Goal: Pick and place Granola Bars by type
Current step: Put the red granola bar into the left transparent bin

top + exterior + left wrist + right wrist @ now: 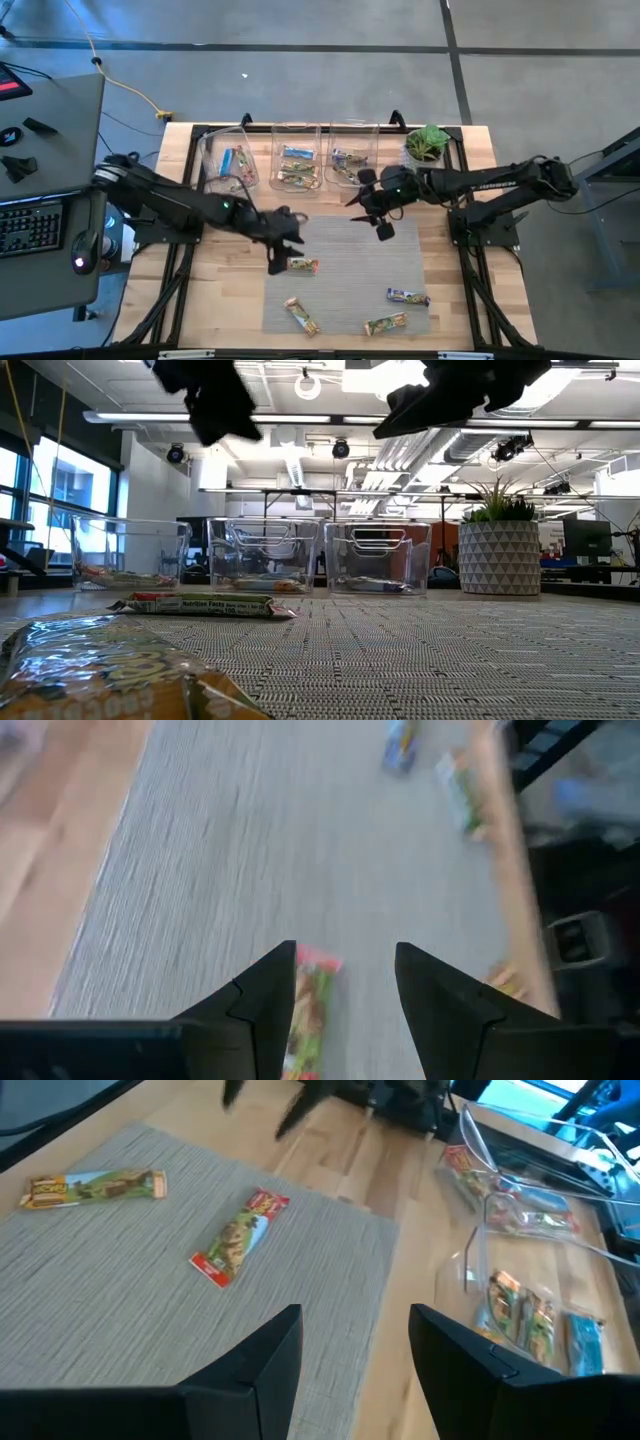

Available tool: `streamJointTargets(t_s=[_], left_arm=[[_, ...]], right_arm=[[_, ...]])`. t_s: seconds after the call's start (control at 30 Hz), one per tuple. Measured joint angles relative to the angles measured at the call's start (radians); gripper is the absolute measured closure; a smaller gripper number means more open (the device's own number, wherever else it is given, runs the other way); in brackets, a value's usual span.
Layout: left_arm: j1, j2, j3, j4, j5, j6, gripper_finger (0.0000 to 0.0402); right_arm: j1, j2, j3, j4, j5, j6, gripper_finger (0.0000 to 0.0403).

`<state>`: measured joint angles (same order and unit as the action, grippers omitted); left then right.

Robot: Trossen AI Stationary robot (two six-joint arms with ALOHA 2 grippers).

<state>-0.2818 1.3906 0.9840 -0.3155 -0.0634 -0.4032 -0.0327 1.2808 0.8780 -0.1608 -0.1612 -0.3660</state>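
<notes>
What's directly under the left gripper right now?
Under the open left gripper lies a red-and-green granola bar on the grey mat, not gripped. The bar's near end is hidden behind the gripper.

One thing reading clearly is "Nutrition Facts", showing on the wrapper of a bar [205, 604] lying on the mat [450, 650] in the low view. Most other wrappers are staying too blurry to read.

Wooden table [230, 300] carries mat [345, 245], bins [297, 135], plant [427, 146].

Overhead looks straight down, low skims the mat [350, 270]; both wrists overlook that mat.
</notes>
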Motion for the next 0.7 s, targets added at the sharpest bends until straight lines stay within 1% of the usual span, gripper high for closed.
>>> streamJointTargets(t_s=[0.1, 0.17, 0.37, 0.47, 0.7], left_arm=[[-0.023, 0.060, 0.000, 0.012, -0.039, -0.037, 0.0236], [-0.029, 0.098, 0.000, 0.010, -0.046, -0.064, 0.0236], [-0.026, 0.224, 0.001, 0.025, -0.023, -0.076, 0.0236], [-0.026, 0.279, 0.000, 0.029, 0.005, -0.077, 0.0236], [-0.027, 0.322, -0.002, -0.007, 0.011, -0.077, 0.0236]], right_arm=[[0.008, 0.000, 0.000, 0.001, 0.002, 0.000, 0.0233], [0.009, 0.000, 0.000, -0.002, 0.002, 0.006, 0.0233], [0.009, 0.000, 0.000, -0.026, 0.002, 0.026, 0.0233], [0.009, 0.000, 0.000, -0.030, 0.002, 0.026, 0.0233], [0.009, 0.000, -0.004, -0.051, 0.002, 0.026, 0.0233]])
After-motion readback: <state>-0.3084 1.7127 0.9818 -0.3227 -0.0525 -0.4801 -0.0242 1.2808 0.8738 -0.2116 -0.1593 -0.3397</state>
